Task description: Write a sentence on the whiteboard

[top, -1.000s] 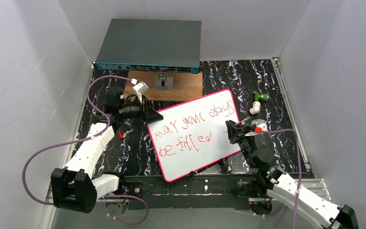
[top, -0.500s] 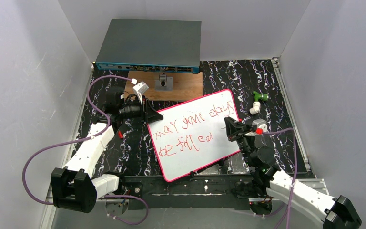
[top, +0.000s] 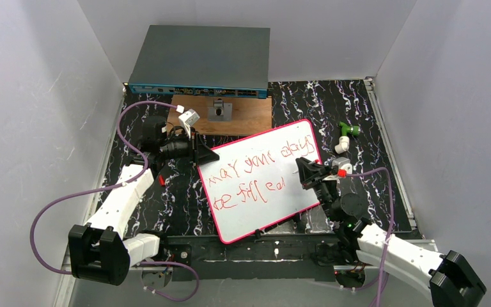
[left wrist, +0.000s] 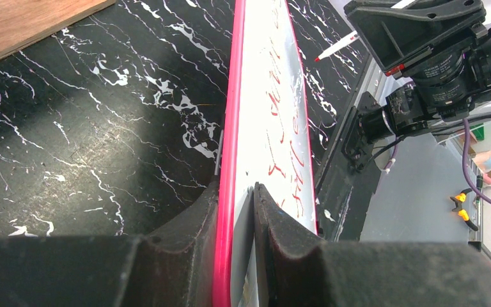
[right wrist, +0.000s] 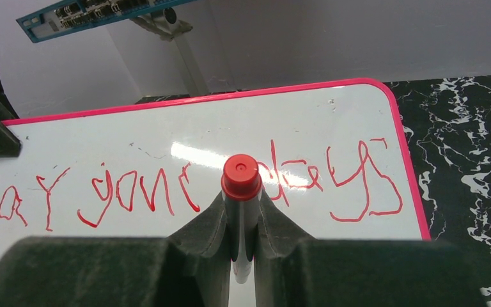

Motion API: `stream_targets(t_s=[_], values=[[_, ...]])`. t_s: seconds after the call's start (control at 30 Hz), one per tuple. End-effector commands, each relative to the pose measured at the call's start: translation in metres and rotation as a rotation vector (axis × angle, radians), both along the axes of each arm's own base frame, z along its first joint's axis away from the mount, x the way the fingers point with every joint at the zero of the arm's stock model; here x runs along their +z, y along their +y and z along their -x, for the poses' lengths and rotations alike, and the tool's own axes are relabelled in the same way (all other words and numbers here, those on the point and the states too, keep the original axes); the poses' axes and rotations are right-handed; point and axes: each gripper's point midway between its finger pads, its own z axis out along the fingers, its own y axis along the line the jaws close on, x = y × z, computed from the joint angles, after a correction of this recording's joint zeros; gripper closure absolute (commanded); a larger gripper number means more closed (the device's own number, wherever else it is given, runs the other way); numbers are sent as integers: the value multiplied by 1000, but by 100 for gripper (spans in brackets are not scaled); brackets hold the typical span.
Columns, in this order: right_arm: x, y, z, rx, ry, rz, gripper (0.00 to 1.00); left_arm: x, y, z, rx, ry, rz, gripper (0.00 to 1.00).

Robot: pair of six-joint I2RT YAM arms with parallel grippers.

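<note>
Whiteboard (top: 256, 214) held up askew over the black marbled counter (top: 371, 121), between the counter's centre and near edge, just in front of a brown wooden board (top: 249, 118). The sentence (top: 256, 173) crosses it in two red lines. Left hand (left wrist: 236, 192) is clamped on the pink rim at the whiteboard's far-left corner. Right hand (right wrist: 241, 204) is closed around a red-capped marker (right wrist: 241, 176) above the whiteboard's right portion; tip contact cannot be judged.

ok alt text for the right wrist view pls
The right gripper clamps a red-ended marker at centre, over the pink-rimmed whiteboard. A red scrawled sentence runs across the board; black marbled table shows at right.
</note>
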Motion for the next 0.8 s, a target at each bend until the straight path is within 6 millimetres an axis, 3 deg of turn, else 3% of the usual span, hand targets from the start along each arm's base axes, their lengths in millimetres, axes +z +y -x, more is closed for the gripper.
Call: stream_targets(t_s=[0.0, 0.27, 0.47, 0.6, 0.73, 0.77], values=[[41, 1, 1, 7, -80, -95, 99, -7, 8, -15, 39, -112, -88, 100], [48, -5, 4, -6, -47, -87, 99, -10, 10, -16, 48, -111, -102, 100], [39, -7, 4, -6, 8, -84, 99, -9, 12, -15, 59, -128, -111, 100], [36, -21, -1, -88, 105, -109, 99, -9, 15, -15, 75, -138, -121, 100], [34, -42, -3, -205, 260, -179, 75, -9, 16, -16, 84, -142, -129, 100], [32, -44, -3, -225, 296, -183, 64, -9, 16, -16, 86, -145, -128, 100]])
